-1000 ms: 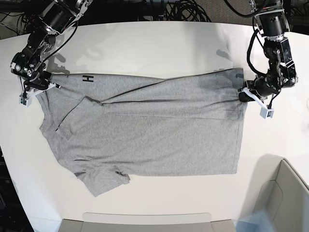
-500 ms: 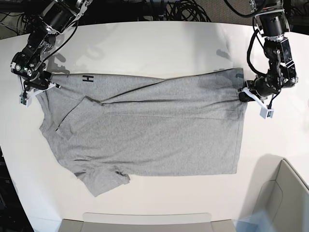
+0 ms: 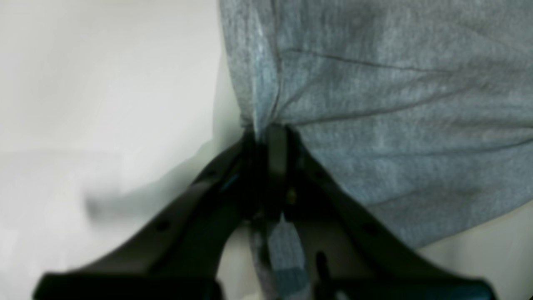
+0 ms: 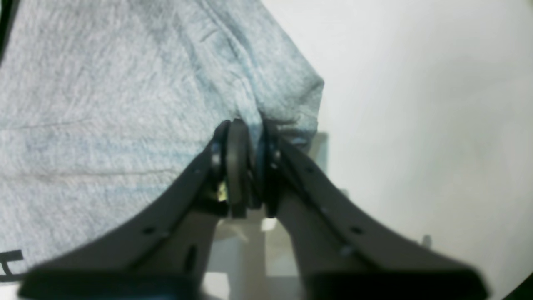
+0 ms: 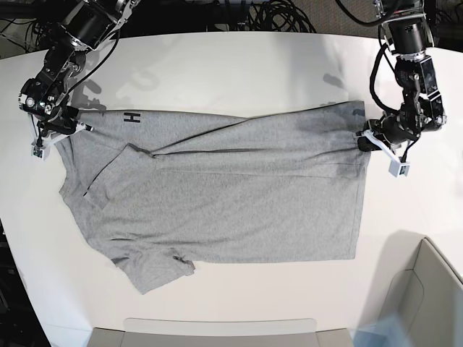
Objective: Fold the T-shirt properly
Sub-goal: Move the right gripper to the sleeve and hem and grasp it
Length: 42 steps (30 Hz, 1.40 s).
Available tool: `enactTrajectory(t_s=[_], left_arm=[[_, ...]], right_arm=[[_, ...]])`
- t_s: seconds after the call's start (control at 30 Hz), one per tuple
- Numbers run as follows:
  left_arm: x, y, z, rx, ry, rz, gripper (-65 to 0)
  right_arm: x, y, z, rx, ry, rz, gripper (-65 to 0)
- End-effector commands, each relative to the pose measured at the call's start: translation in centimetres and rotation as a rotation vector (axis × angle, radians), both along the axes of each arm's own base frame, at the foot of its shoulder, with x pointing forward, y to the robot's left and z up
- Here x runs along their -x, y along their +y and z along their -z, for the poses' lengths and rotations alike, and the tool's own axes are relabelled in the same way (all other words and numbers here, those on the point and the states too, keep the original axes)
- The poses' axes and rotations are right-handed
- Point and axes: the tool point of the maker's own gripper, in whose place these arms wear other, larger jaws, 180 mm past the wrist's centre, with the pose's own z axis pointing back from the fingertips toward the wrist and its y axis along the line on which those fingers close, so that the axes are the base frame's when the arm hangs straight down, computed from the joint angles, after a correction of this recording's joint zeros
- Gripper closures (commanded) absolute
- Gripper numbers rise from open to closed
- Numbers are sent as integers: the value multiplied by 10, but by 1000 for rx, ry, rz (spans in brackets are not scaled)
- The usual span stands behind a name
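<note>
The heather-grey T-shirt (image 5: 231,195) lies spread on the white table (image 5: 217,72), partly folded, its far edge turned over so a black letter H (image 5: 131,117) shows. My left gripper (image 5: 364,140) sits at the shirt's right edge. In the left wrist view its jaws (image 3: 266,139) stand close together, with the T-shirt (image 3: 395,104) gathered in creases into them. My right gripper (image 5: 64,129) is at the shirt's far left corner. The right wrist view shows this gripper (image 4: 250,137) pinching a fold of the T-shirt (image 4: 104,104), with lettering (image 4: 9,262) at the lower left.
A grey bin (image 5: 430,296) stands at the near right corner of the table. A flat tray edge (image 5: 217,329) runs along the near side. Black cables (image 5: 275,14) lie behind the table's far edge.
The right arm's wrist at the shirt's left corner has stayed in about the same place. The left arm and the shirt look unchanged.
</note>
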Motion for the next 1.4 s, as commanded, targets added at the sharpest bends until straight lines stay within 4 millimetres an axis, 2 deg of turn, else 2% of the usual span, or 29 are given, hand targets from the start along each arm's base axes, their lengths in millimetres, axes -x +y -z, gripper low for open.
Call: enactTrajectory(t_s=[0.0, 0.07, 0.17, 0.33, 0.53, 0.6, 0.67, 0.77, 0.83, 0.93, 1.03, 1.1, 1.23, 1.37], left_arm=[[4, 12, -4, -63, 28, 6, -114], [1, 11, -13, -79, -1, 18, -158], [-4, 7, -29, -105, -51, 45, -177], [-8, 0, -48, -132, -81, 82, -177], [-13, -5, -64, -157, -107, 113, -177], [-14, -2, -68, -160, -121, 102, -177], [-16, 2, -71, -160, -133, 85, -176], [-36, 1, -89, -159, -193, 80, -162], [-45, 1, -97, -159, -213, 79, -135], [-50, -7, -99, -137, -228, 77, -95], [-50, -8, -98, -132, -229, 77, -80], [-49, -9, -97, -130, -227, 77, -80], [-47, -9, -95, -130, -220, 77, -80], [-47, -9, -94, -129, -218, 76, -80]], right_arm=[[7, -3, -1, 9, 31, 5, -126], [4, -4, -10, 26, 7, 4, -187], [4, 1, -23, 33, 5, 6, -240], [-1, -2, -66, 90, -47, 12, -243], [-7, -6, -98, 153, -118, 10, -243], [-24, -4, -110, 182, -144, -37, -243], [-41, 6, -112, 194, -140, -106, -243], [-81, 26, -127, 225, -182, -226, -242], [-114, 42, -131, 218, -246, -289, -242], [-162, 56, -124, 193, -320, -354, -242], [-200, 59, -99, 139, -333, -381, -242], [-216, 63, -78, 100, -319, -397, -242], [-233, 70, -42, 38, -303, -407, -242], [-223, 74, -8, -26, -247, -383, -242]])
